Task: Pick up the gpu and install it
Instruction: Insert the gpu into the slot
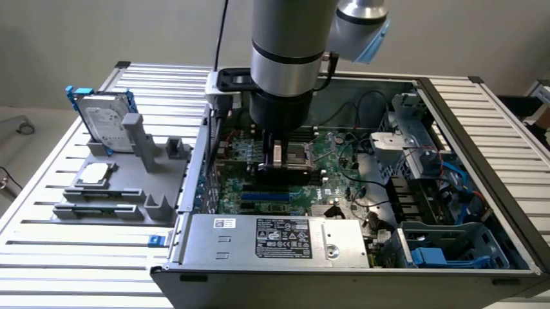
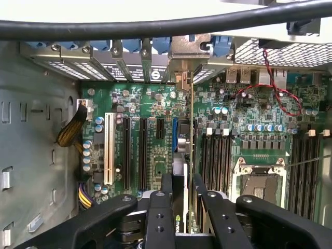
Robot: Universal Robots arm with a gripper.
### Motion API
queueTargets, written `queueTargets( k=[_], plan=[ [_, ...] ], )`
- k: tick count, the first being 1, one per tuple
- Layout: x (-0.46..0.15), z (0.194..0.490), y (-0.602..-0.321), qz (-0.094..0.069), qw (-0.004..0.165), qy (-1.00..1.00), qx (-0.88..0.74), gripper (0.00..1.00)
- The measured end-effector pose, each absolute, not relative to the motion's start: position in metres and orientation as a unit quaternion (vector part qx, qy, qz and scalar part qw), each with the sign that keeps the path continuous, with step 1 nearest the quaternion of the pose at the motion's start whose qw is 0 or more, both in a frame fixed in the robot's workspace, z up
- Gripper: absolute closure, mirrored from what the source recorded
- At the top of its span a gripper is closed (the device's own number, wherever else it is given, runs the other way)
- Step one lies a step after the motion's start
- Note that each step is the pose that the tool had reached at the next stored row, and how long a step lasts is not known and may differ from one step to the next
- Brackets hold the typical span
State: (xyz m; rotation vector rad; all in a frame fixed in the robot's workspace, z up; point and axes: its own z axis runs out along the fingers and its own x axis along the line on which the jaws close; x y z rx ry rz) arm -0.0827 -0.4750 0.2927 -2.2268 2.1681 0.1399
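Nothing fancy here: the gpu [image 2: 177, 218] is clamped edge-on between the gripper [image 2: 182, 182] jaws and held upright inside the open computer case [image 1: 344, 288], just above the motherboard [image 1: 275, 193] slots, mid-frame in the exterior view. A hard drive [image 1: 107, 122] is parked upper left.

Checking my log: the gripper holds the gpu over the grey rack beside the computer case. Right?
No. The gripper holds the gpu inside the computer case, above the motherboard, not over the grey rack; the exterior view shows it.
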Motion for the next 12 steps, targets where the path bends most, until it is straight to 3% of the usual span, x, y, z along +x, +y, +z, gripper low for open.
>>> queueTargets(
  k=[12],
  plan=[
    [-0.083,0.279,-0.477,0.045,0.015,0.697,-0.716,0.74]
  ],
)
